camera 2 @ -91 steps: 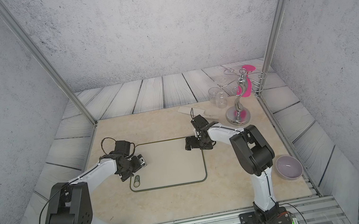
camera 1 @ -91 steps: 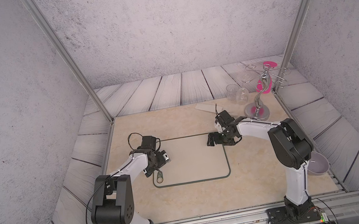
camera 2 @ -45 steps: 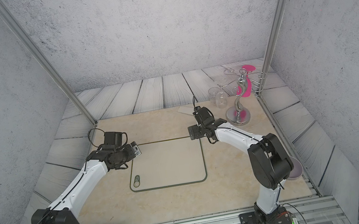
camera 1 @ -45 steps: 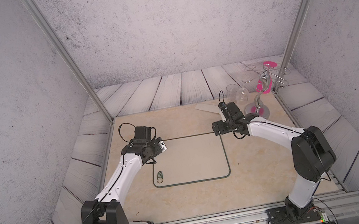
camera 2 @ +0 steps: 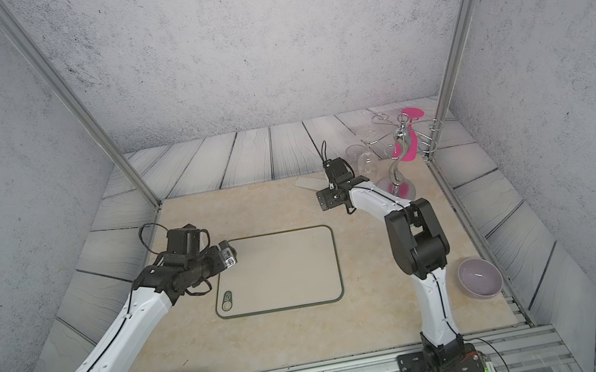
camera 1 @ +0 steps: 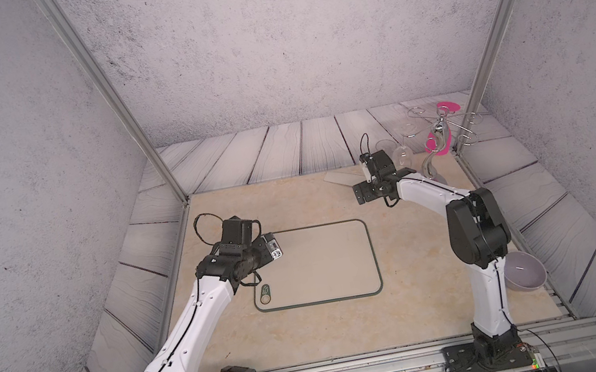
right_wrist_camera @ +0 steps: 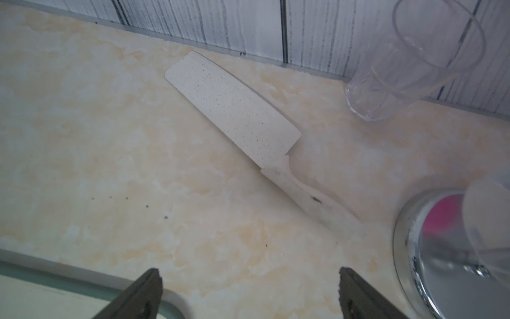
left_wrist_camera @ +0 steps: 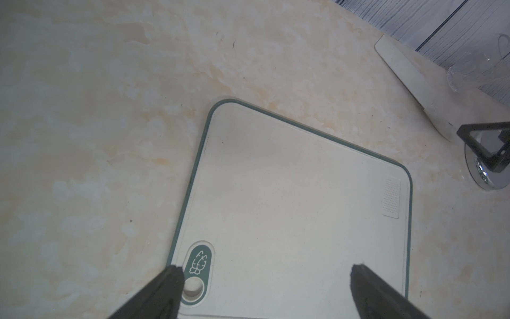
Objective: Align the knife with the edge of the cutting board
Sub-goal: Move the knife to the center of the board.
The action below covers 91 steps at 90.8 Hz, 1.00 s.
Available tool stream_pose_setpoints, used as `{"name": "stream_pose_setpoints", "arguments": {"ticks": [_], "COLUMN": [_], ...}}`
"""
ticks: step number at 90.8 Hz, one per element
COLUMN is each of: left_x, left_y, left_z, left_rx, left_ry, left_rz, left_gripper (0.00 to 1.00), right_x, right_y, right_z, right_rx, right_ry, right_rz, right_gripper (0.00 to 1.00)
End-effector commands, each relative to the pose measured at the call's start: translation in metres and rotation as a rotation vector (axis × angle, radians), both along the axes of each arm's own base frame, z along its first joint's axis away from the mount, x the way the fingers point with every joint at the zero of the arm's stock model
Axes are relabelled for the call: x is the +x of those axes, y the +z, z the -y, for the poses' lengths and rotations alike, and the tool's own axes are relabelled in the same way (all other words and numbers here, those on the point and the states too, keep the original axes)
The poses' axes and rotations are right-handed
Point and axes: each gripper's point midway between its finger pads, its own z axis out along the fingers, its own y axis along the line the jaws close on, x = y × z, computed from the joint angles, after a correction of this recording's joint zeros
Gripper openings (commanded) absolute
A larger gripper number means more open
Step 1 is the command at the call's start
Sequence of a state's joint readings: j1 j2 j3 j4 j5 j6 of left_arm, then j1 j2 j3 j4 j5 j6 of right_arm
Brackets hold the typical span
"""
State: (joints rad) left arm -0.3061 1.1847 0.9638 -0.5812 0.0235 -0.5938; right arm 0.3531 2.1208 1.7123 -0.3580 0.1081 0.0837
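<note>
The knife [right_wrist_camera: 234,110], pale cream with a broad speckled blade and short handle, lies flat and diagonal at the back of the table [camera 1: 342,178], beyond the cutting board and apart from it. The cutting board [camera 1: 318,264] is a beige rectangle with a thin green rim, and an oval badge [left_wrist_camera: 198,272] sits near its front left corner. My right gripper [right_wrist_camera: 249,272] is open and empty. It [camera 1: 362,193] hovers between the board's far right corner and the knife. My left gripper [left_wrist_camera: 266,270] is open and empty above the board's left part.
A clear glass [right_wrist_camera: 408,69] lies just right of the knife. Next to it stands a chrome glass rack with pink parts [camera 1: 439,137], its round base [right_wrist_camera: 441,262] close to the knife handle. A lilac bowl [camera 1: 522,271] sits at the table's right front. Wood-look panels border the table.
My right gripper has moved from the board's far right corner back towards the knife. My left arm has stretched out and lifted its gripper over the board's left side. Both stayed open.
</note>
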Motion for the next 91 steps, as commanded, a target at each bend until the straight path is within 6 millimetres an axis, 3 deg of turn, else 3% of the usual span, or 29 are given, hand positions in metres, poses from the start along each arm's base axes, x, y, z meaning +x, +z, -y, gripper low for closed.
{"name": "stream_pose_setpoints", "arguments": {"ticks": [1, 29, 47, 70, 91], "left_x": [-0.010, -0.008, -0.007, -0.003, -0.001], "left_y": [-0.004, -0.008, -0.011, -0.015, -0.022], "left_z": [-0.001, -0.002, -0.002, 0.000, 0.002], "left_rx": [0.019, 0.034, 0.040, 0.040, 0.031], "left_ry": [-0.023, -0.029, -0.030, -0.033, -0.031], "left_rz": [-0.013, -0.017, -0.017, -0.019, -0.030], "left_gripper": [1.00, 1.00, 1.00, 1.00, 1.00], "right_x": [0.007, 0.033, 0.040, 0.043, 0.048], "right_y": [-0.021, -0.060, -0.071, -0.065, -0.037], "right_z": [0.003, 0.011, 0.015, 0.012, 0.009], "right_rx": [-0.013, 0.046, 0.052, 0.055, 0.062], "right_ry": [0.033, 0.027, 0.020, 0.038, 0.046], "right_rz": [-0.077, -0.171, -0.184, -0.173, -0.117], "right_gripper": [0.99, 0.99, 0.99, 0.99, 0.99]}}
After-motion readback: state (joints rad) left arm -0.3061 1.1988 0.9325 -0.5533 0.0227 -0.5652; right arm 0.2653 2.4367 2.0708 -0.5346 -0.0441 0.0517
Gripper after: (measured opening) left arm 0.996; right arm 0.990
